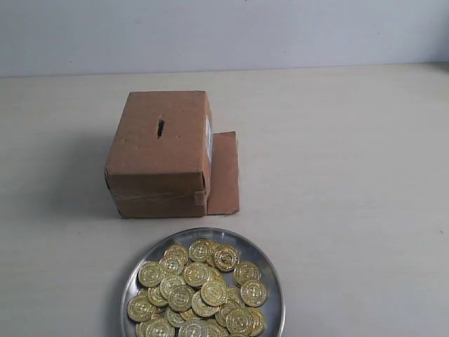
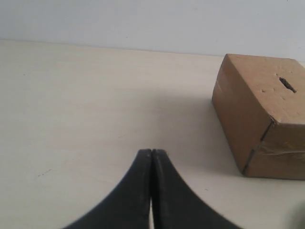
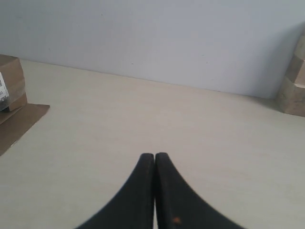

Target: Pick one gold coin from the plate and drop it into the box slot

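Observation:
A round silver plate (image 1: 269, 265) heaped with several gold coins (image 1: 196, 274) sits at the front of the table in the exterior view. Behind it stands the brown cardboard box (image 1: 154, 165), its dark slot (image 1: 161, 128) cut in the top face, a loose flap (image 1: 224, 172) lying flat on its right. The left wrist view shows the box (image 2: 243, 119) and slot (image 2: 287, 84) off to one side of my left gripper (image 2: 152, 151), which is shut with nothing in it. My right gripper (image 3: 154, 155) is shut and empty over bare table. Neither gripper appears in the exterior view.
The pale table (image 1: 351, 175) ends at a light wall (image 1: 224, 28) at the back. In the right wrist view, the box's labelled corner (image 3: 12, 83) and flap (image 3: 19, 121) lie at one edge, and a stepped wooden object (image 3: 295, 81) at the other.

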### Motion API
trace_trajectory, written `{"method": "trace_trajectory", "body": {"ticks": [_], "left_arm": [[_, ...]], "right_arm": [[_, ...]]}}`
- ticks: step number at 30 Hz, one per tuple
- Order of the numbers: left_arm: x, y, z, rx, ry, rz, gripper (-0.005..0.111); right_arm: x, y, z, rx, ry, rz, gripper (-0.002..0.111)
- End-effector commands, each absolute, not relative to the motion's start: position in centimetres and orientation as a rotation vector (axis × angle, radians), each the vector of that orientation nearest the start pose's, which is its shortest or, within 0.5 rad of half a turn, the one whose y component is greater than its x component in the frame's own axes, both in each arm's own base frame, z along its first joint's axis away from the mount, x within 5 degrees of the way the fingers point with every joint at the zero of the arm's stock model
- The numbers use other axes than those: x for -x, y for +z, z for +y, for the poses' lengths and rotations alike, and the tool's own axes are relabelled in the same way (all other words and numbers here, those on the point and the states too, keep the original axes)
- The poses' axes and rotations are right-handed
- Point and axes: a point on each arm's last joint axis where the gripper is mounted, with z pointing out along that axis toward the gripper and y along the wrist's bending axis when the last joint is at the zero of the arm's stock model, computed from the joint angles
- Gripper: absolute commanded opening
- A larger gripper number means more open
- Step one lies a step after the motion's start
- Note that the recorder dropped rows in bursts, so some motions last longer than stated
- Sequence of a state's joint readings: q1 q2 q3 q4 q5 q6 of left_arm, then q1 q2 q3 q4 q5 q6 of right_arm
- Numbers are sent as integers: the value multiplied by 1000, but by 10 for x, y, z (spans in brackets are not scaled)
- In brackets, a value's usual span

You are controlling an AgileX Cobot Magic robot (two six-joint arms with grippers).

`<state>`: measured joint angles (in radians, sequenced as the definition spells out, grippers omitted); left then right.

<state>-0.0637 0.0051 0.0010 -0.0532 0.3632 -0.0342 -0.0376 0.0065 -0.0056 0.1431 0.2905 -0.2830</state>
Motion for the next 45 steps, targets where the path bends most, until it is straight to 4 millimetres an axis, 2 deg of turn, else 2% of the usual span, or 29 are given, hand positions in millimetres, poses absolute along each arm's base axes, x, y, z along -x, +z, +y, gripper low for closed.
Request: {"method": "trace_trajectory", "body": {"ticks": [1, 16, 24, 34, 45], "left_arm": [[-53, 181, -6, 0, -133, 1841, 0], [-53, 181, -6, -3, -133, 1841, 0], [-53, 181, -7, -25, -149, 1839, 0], [-53, 181, -7, -20, -146, 1839, 0], [-53, 181, -7, -20, -146, 1839, 0]], "right_arm": [[-55, 187, 2, 110, -88, 1771, 0], [-55, 188, 2, 107, -89, 1760, 0], [-54, 188, 9, 225, 22, 1748, 0], [-55, 188, 5, 170, -44, 1755, 0], [-55, 188, 5, 167, -38, 1757, 0]]}}
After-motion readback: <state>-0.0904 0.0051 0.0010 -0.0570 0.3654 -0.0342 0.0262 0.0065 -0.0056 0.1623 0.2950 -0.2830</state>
